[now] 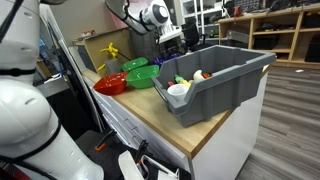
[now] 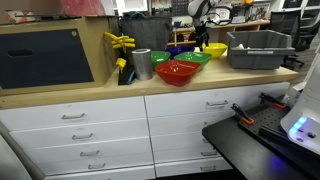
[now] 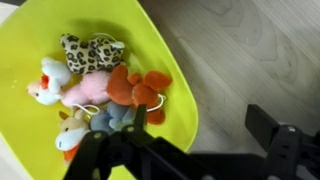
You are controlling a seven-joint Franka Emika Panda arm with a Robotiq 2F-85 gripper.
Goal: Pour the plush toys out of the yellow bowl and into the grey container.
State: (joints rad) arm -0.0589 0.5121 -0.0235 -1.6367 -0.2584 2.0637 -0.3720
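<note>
I am working at a long wooden counter set over white drawers, in a cluttered workshop with wooden shelving at the back. In an exterior view a metal cup, a red bowl and green bowls stand along the counter. Next comes the yellow bowl, with the grey container just beside it.

The wrist view shows the plush toys heaped in the yellow bowl against the wall nearest the gripper; among them are a leopard-spotted one, a pink one, an orange one and a white one. The pincer stands apart across the rim. One finger is inside over the toys and the other is outside, with bare wood showing between the rim and that outer finger.

The container lies close to the counter's corner in an exterior view, its low cut-out end turned toward the bowls. A white cup and a few small coloured things sit at that end. A strip of bare wood runs along the front edge before the bowls.
</note>
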